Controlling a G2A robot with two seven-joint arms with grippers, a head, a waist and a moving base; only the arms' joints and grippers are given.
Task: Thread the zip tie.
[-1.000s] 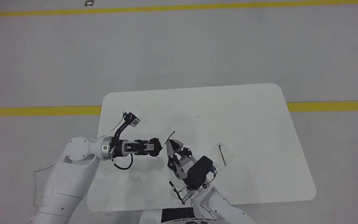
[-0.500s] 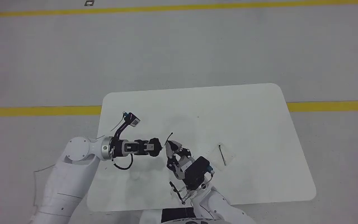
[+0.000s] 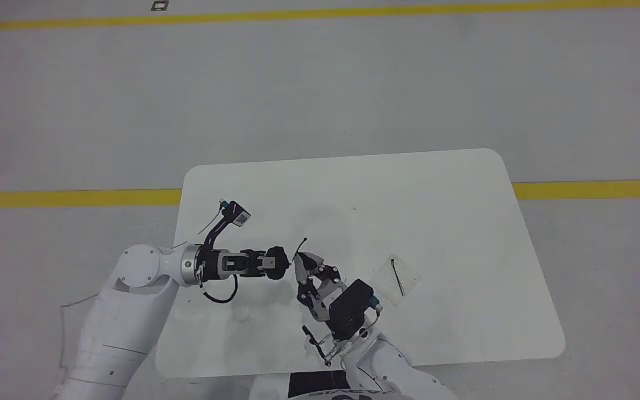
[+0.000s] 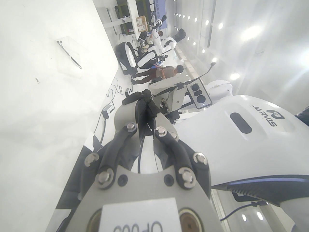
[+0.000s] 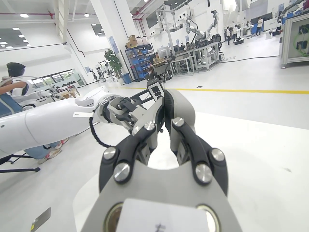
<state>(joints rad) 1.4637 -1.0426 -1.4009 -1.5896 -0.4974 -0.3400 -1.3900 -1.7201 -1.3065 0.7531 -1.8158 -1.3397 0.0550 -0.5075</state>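
Note:
A thin black zip tie (image 3: 301,246) is held above the white table (image 3: 450,220) near its front left. My left gripper (image 3: 285,262) comes in from the left and is shut on the tie. My right gripper (image 3: 303,268) comes up from the table's near edge and is shut on the same tie, its fingertips almost touching the left one's. In the right wrist view the tie's tail (image 5: 167,78) sticks up past the right gripper (image 5: 165,107), with the left arm just behind. In the left wrist view the black strap (image 4: 140,143) runs between the fingers of the left gripper (image 4: 144,102).
A spare black zip tie (image 3: 398,277) lies flat on the table to the right of both grippers, also seen in the left wrist view (image 4: 70,55). The table's rounded edge (image 3: 500,160) borders grey floor with a yellow line (image 3: 90,198).
The right gripper has shifted a little left, closer to the left gripper, and the tie's raised tail moved left with it. The left arm has stayed put.

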